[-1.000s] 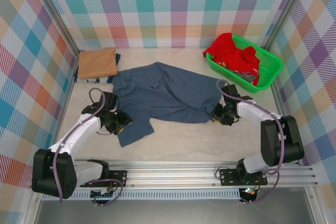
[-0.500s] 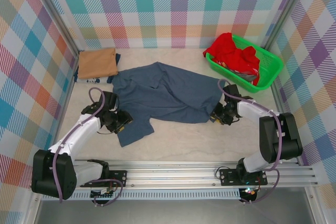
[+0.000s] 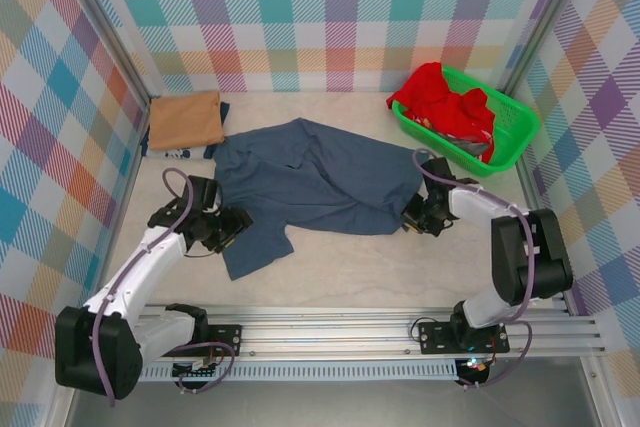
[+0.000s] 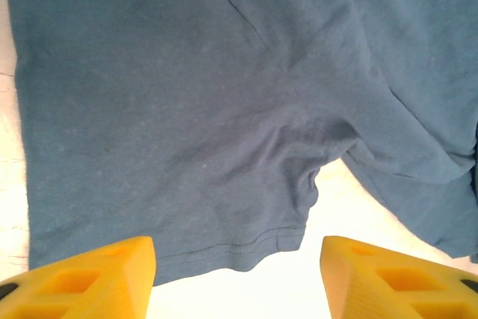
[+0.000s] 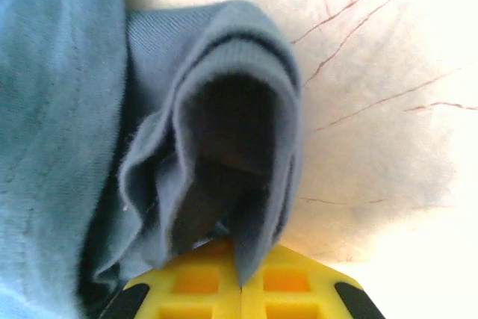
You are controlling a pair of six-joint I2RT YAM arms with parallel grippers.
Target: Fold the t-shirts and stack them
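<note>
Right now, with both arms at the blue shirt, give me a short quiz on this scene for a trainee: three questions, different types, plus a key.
1. True or false: the right end effector is shut on a fold of the slate-blue cotton t-shirt.
2. Where does the bright red cloth shirt lie? A) in the green plastic mesh basket; B) spread flat at the table's near edge; C) draped over the back wall.
3. Fill in: at the blue shirt's hem, the left end effector has its fingers ____.

Key: 1 true; 2 A; 3 open.
</note>
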